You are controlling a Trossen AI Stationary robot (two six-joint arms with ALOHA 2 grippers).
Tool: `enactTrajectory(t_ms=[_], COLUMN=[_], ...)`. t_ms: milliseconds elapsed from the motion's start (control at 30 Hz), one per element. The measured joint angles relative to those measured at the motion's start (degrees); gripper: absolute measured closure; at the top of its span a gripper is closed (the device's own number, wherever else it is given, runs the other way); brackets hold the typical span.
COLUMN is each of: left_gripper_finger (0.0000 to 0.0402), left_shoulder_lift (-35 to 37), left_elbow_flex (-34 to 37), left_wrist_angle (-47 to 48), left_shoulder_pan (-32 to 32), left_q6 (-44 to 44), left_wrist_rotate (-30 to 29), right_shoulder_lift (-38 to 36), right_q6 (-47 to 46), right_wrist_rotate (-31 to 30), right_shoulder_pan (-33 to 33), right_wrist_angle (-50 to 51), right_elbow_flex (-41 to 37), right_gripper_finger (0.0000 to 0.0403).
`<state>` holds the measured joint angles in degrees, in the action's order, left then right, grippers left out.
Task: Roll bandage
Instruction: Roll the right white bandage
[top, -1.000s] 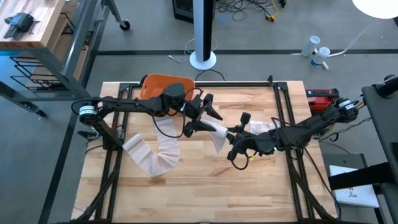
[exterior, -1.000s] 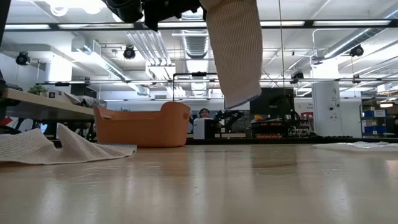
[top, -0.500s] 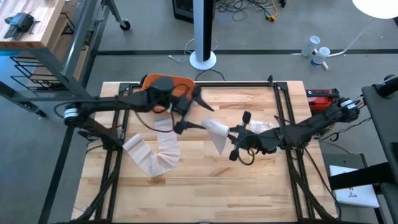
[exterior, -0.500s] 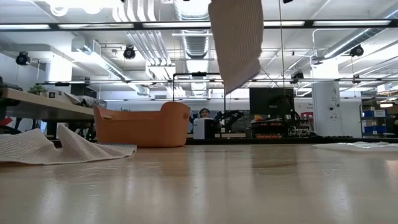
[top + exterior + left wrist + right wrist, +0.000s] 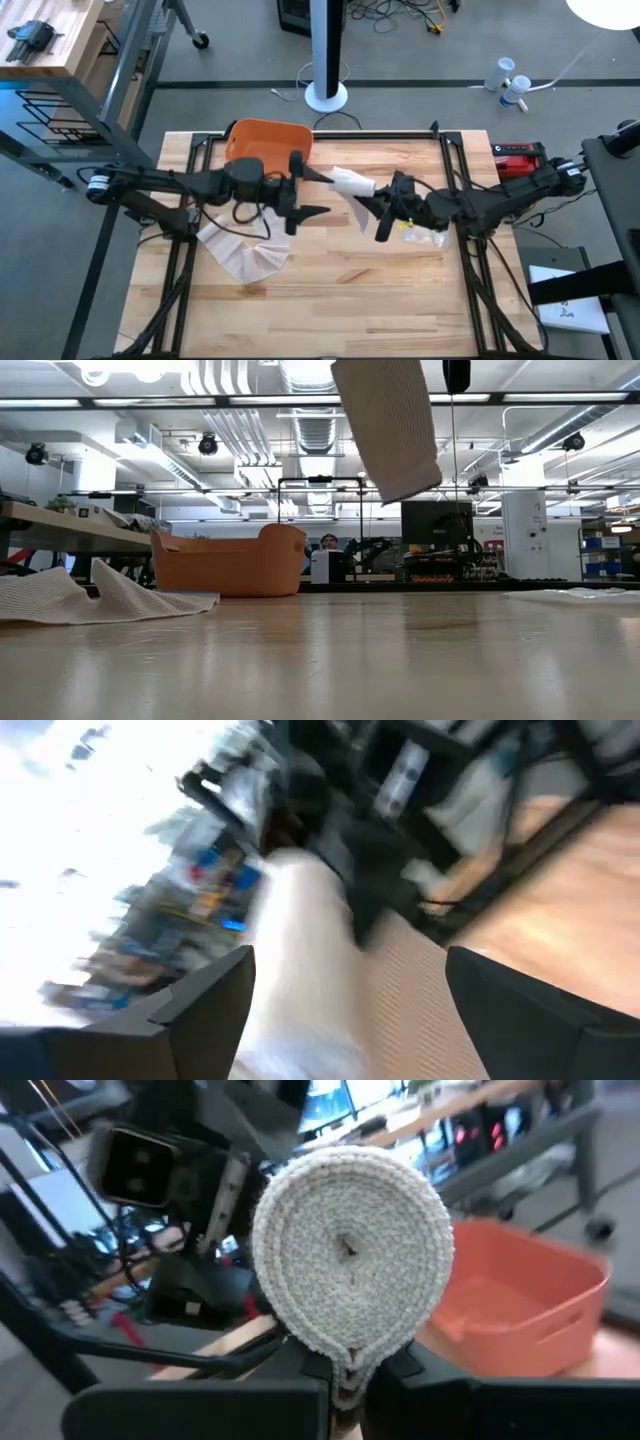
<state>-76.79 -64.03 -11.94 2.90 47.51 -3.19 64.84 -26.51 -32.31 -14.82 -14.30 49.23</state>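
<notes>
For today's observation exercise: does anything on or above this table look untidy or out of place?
Yes. The right claw holds a neat bandage roll in the air, but a second bandage strip lies unrolled and crumpled on the table below the open left claw.

We see a strip of ribbed white bandage cloth (image 5: 388,425) hanging down from the top edge, tilted, its free end well clear of the pale wooden bench (image 5: 320,655). Only a black gripper tip shows here, at the top edge just right of the cloth. At the bench's far side stands an orange plastic tub (image 5: 230,563), and beside it, at the picture's left, a crumpled ribbed white cloth (image 5: 90,597) lies on the bench. Beyond are ceiling lights and monitors.
</notes>
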Motion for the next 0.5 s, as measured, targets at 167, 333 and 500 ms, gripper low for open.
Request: enactTrajectory(t_ms=[167,333,500], left_gripper_finger=[0.0083,0.0092,0.0106], left_shoulder_lift=[-1.68,-1.87,-2.03], left_elbow_flex=[-0.04,-0.02,-0.02], left_wrist_angle=[-2.92,-3.23,-2.87], left_shoulder_pan=[1.68,1.33,1.08], left_q6=[6.72,6.92,6.93], left_wrist_rotate=[-5.30,-5.61,-6.53], right_shoulder_lift=[0.11,0.15,0.15], right_q6=[-3.67,-3.42,-2.02], right_wrist_rotate=[4.24,6.36,8.84], right_shoulder_pan=[1.15,1.12,1.15], right_wrist_angle=[0.37,0.26,0.24], right_elbow_flex=[-0.02,-0.04,-0.04], right_gripper_finger=[0.0389,0.0389,0.0389])
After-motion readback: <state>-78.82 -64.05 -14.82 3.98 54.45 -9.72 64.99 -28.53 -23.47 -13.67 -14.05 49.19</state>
